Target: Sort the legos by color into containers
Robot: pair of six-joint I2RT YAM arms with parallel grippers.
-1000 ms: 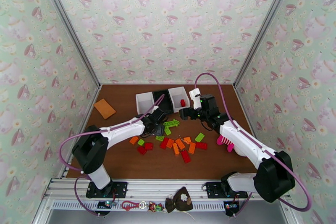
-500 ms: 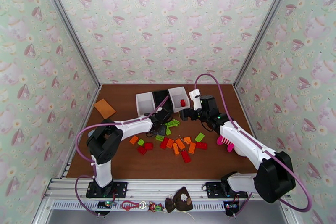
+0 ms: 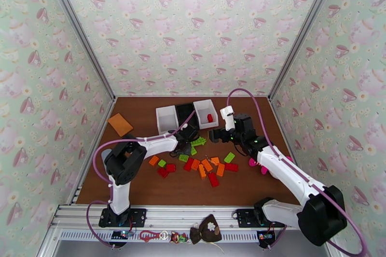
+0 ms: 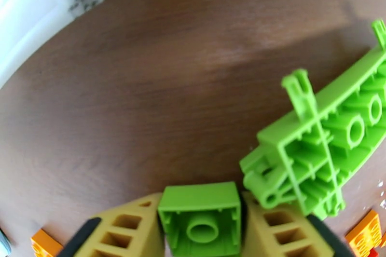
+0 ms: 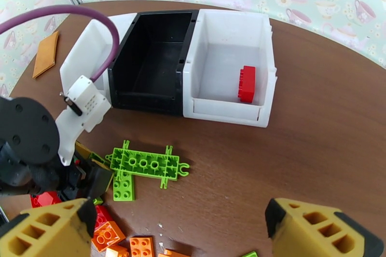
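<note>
My left gripper (image 4: 200, 234) is shut on a small lime green lego (image 4: 200, 217), low over the table beside a long green plate piece (image 4: 323, 152). From above, the left gripper (image 3: 186, 145) sits at the far edge of the lego pile (image 3: 207, 166), just in front of the black bin (image 3: 186, 112). Two white bins flank it, one on the left (image 3: 166, 118) and one on the right (image 3: 205, 112) that holds one red lego (image 5: 246, 83). My right gripper (image 5: 183, 229) hangs open and empty above the table before the bins, and in the top view the right gripper (image 3: 214, 134) is right of the left one.
A flat orange card (image 3: 120, 124) lies at the far left. A pink comb-like object (image 3: 258, 162) rests right of the pile, under the right arm. Red, orange and green legos lie scattered mid-table. The left arm's purple cable (image 5: 96, 17) arcs over the bins.
The left gripper's fingers have come together on the small green lego, and its arm has folded in toward the pile. The right gripper has drifted slightly right, staying open.
</note>
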